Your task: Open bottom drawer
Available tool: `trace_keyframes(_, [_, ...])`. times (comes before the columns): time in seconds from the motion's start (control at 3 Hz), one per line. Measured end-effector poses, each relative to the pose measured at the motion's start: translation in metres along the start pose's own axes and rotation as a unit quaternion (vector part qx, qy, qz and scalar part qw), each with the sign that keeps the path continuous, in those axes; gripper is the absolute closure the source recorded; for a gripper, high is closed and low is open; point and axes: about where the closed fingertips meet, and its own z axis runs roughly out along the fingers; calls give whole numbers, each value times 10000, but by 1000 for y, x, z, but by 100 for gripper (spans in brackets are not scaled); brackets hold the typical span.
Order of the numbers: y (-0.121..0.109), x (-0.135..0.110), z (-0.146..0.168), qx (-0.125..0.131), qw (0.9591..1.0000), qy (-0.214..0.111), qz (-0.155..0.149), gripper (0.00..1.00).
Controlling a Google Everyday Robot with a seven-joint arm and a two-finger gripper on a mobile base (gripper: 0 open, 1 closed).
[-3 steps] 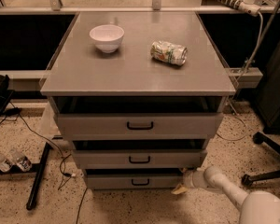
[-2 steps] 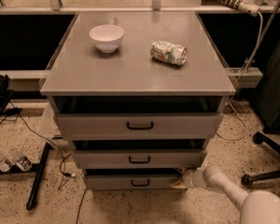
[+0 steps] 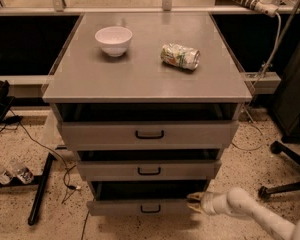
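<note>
The bottom drawer (image 3: 140,206) is the lowest, narrowest grey front of three, with a small black bracket handle (image 3: 150,209). It stands pulled out a little, with a dark gap above its front. My gripper (image 3: 194,202) is at the drawer's right end, low near the floor, touching or nearly touching the front's right edge. My white arm (image 3: 250,209) runs off to the lower right. The middle drawer (image 3: 149,170) and top drawer (image 3: 149,134) are also slightly out.
A white bowl (image 3: 113,40) and a crushed can (image 3: 180,56) lie on the grey cabinet top (image 3: 145,79). A black chair base (image 3: 285,184) stands at right. Cables, a black bar (image 3: 40,189) and plastic bottles (image 3: 10,171) lie on the floor at left.
The bottom drawer has come out a little further, showing more dark interior. My gripper has shifted slightly at its right end.
</note>
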Motion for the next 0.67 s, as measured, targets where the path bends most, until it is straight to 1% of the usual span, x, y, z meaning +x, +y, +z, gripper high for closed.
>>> trace_keyframes(0.33, [51, -2, -36, 72, 9989, -63, 453, 100])
trace_keyframes(0.67, [71, -6, -32, -54, 9987, -126, 498, 82])
